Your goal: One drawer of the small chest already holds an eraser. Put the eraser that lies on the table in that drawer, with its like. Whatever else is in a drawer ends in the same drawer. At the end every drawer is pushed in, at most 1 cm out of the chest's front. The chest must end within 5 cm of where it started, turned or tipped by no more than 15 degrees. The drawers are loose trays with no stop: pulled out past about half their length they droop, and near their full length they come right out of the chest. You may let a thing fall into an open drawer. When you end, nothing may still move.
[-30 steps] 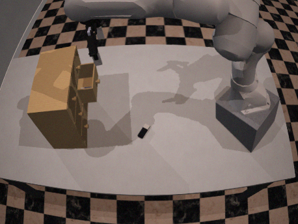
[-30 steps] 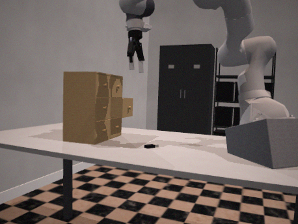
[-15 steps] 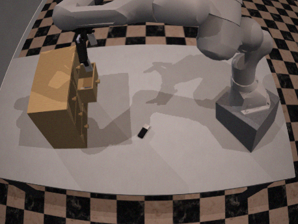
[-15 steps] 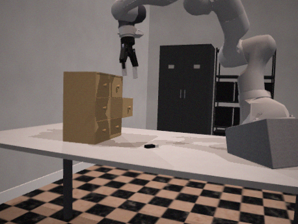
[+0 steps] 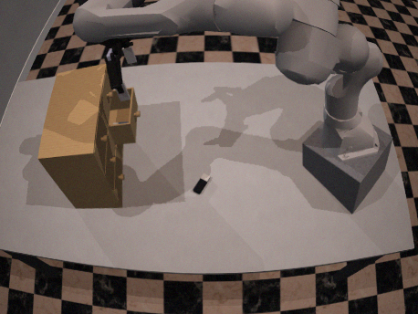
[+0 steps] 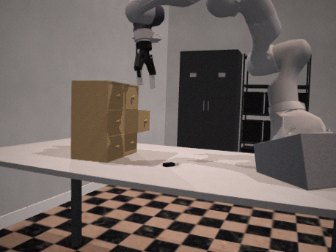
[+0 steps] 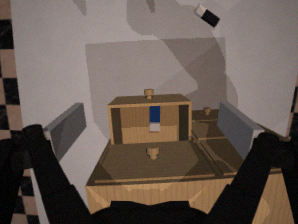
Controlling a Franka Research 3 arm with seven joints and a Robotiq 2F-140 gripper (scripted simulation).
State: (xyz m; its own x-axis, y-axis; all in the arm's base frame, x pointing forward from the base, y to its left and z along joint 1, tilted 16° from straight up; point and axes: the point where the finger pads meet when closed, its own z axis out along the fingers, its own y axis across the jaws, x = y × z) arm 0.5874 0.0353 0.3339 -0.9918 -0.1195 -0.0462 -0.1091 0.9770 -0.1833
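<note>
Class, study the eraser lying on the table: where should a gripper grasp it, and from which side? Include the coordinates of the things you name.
Probably from above, fingers across the middle of its long sides: the eraser (image 5: 201, 184) (image 6: 170, 164) (image 7: 207, 16) lies flat, oblong and low, with both long sides free.

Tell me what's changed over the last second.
The hand came down and in toward the chest, fingers spread. It took hold of nothing and let go of nothing. The chest, its pulled-out drawer and the eraser on the table stayed put.
</note>
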